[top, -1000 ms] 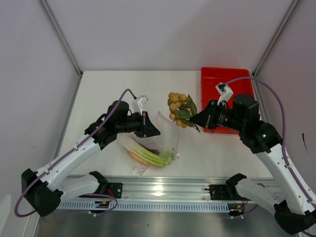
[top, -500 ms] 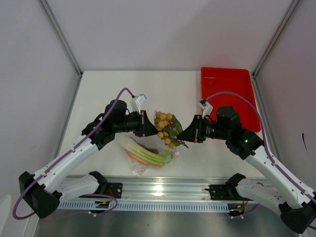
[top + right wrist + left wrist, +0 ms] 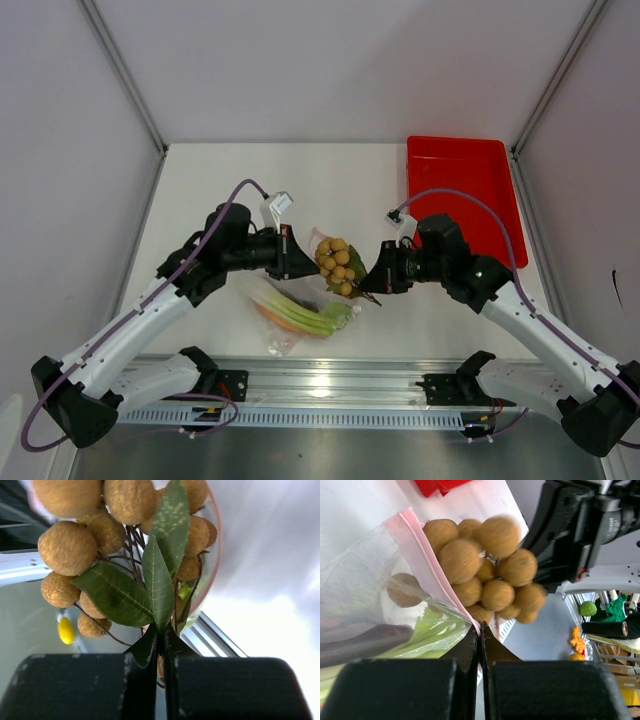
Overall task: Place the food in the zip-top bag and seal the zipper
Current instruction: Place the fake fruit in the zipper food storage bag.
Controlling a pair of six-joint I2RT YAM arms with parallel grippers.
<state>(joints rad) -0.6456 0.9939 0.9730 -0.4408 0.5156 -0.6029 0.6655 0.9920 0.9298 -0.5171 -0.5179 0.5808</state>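
The clear zip-top bag [image 3: 300,300] lies at the table's front centre with the leek-like stalk [image 3: 305,316] and the orange-skinned wedge [image 3: 272,316] inside. My left gripper [image 3: 297,252] is shut on the bag's pink zipper strip [image 3: 427,562] and lifts the mouth open. My right gripper [image 3: 372,280] is shut on the leafy stem of the longan bunch [image 3: 337,264] and holds the bunch at the bag's mouth. In the left wrist view the longans [image 3: 485,570] hang just outside the pink rim. In the right wrist view the longans [image 3: 95,530] and green leaves [image 3: 150,580] fill the frame.
A red tray [image 3: 462,190] stands at the back right of the white table [image 3: 240,180]. A metal rail [image 3: 330,385] runs along the near edge. Grey walls close in on both sides.
My right gripper carried the longan bunch from beside the red tray leftward and nearer, to the bag's mouth. My left gripper kept its hold on the zipper strip and shifted slightly left.
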